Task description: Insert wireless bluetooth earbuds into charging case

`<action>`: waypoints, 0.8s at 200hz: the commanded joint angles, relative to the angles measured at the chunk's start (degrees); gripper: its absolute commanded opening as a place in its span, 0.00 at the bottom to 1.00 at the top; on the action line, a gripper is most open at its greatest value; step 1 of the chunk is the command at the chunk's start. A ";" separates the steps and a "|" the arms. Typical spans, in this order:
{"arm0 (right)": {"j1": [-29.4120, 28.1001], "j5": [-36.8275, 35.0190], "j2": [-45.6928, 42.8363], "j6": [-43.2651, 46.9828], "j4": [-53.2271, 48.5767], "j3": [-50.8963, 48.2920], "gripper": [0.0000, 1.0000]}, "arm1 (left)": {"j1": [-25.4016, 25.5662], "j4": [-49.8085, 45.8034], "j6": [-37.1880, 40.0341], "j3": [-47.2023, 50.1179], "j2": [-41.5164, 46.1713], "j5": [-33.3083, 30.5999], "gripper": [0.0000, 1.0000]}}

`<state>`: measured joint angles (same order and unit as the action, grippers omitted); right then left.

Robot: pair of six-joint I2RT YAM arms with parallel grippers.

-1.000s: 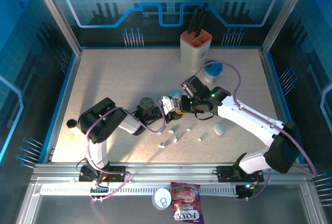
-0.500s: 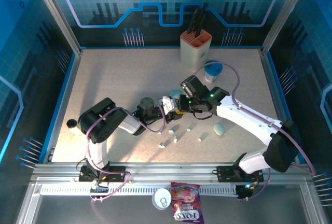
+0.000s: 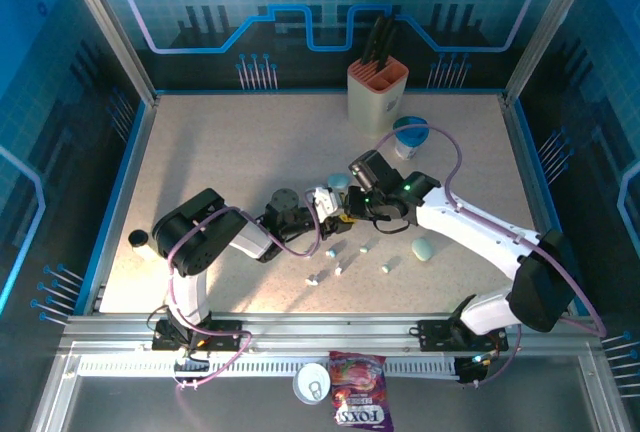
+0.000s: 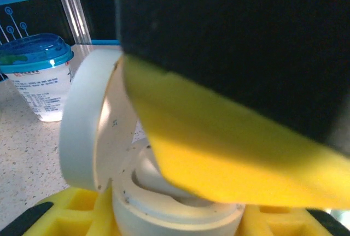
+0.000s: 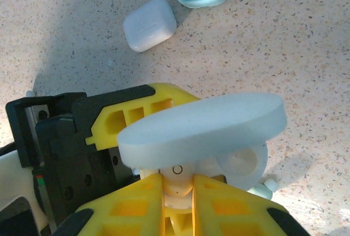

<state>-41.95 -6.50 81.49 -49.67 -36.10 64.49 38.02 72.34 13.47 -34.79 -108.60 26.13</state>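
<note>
Differs little from a second ago: only a slight shift of the right wrist toward the left, baring a little more of the blue-lidded cup [image 3: 410, 135] behind it; loose buds, cases and left arm all where they were. Near the desk's middle, grips an open case [image 5: 202, 129] between the yellow fingers of the left gripper [image 4: 180, 217], lid raised and tilted over the base. Pinches one white bud [image 5: 177, 170] by its stem in the right gripper [image 5: 178, 184], clenched tight, right at the mouth of that case and under its lid. Counted on the desk: five loose buds [image 3: 338, 270], scattered just toward the near edge from the grippers and apart from one another; two blue cases [image 3: 424, 248], one to the right of the buds, one just behind the grippers; one small white case [image 5: 149, 24], closed, beside the farther blue one. Also one knife block [image 3: 377, 92] at the far edge, one cup just beside it, and one black pot [image 3: 138, 239] by the left edge.
</note>
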 commanded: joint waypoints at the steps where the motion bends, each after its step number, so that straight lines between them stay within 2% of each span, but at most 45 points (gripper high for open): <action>1: 0.72 1.09 0.28 -0.27 0.01 -0.77 0.19 | 0.39 2.90 -0.38 -0.89 0.58 -0.21 0.35; 36: 0.67 3.47 0.37 -0.21 0.93 -0.24 0.23 | 0.31 2.99 -0.79 -1.25 0.43 -0.29 0.35; 58: 0.65 2.05 -1.84 -0.23 0.73 -0.74 0.41 | 0.37 3.52 -1.32 -0.99 0.49 -0.35 0.35; 85: 0.67 0.42 -6.80 -0.23 1.38 -2.37 0.54 | 0.34 4.38 -2.03 -0.31 0.79 -0.65 0.35; 120: 0.51 -0.97 -17.42 2.67 7.02 -9.44 0.62 | -0.48 4.83 -2.89 0.20 1.68 -1.18 0.36; 160: 2.52 -4.60 -29.08 4.73 11.57 -18.84 0.62 | -2.82 4.68 -3.59 1.23 3.77 -0.24 0.35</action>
<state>-41.17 -8.03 56.80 -47.03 -28.69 50.41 36.69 75.20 10.79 -34.52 -108.14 25.43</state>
